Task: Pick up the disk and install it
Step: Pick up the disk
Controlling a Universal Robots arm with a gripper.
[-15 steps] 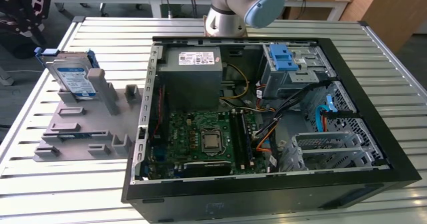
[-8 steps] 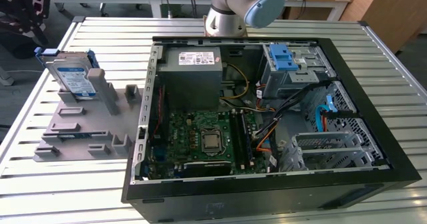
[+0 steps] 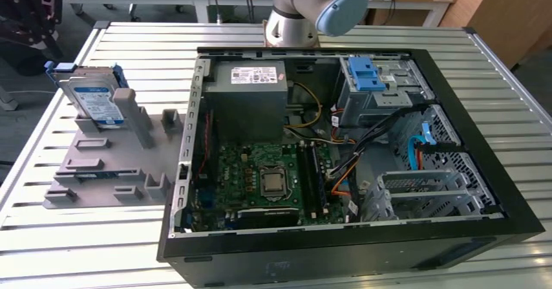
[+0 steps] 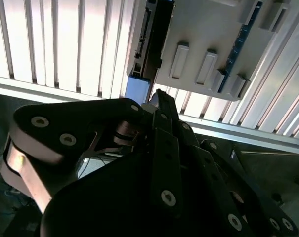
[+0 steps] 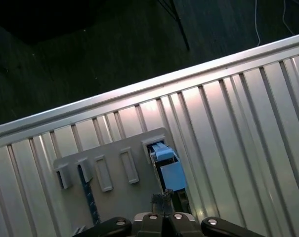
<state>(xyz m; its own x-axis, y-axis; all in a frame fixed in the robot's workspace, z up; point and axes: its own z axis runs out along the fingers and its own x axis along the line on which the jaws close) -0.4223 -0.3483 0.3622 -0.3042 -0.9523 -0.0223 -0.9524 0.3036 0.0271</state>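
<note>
The disk (image 3: pixel 93 100) stands on edge in a slot of a grey holder plate (image 3: pixel 108 166) at the exterior view's left, beside the open computer case (image 3: pixel 345 153). Its silver body carries a white-and-blue label, and a blue carrier frame runs along its edges. In the first wrist view the gripper (image 5: pixel 163 201) hangs just above the disk's blue end (image 5: pixel 166 165). The second wrist view shows the gripper (image 4: pixel 159 96) close to the disk's dark edge (image 4: pixel 145 44) and blue corner. Nothing is held.
The case lies open on a ribbed metal table (image 3: pixel 103 250) with its motherboard (image 3: pixel 263 179), grey power supply (image 3: pixel 250 98) and a drive cage with a blue latch (image 3: pixel 375 82) showing. The arm's base (image 3: pixel 311 11) stands behind the case. The table's edge (image 5: pixel 139 91) runs close to the holder.
</note>
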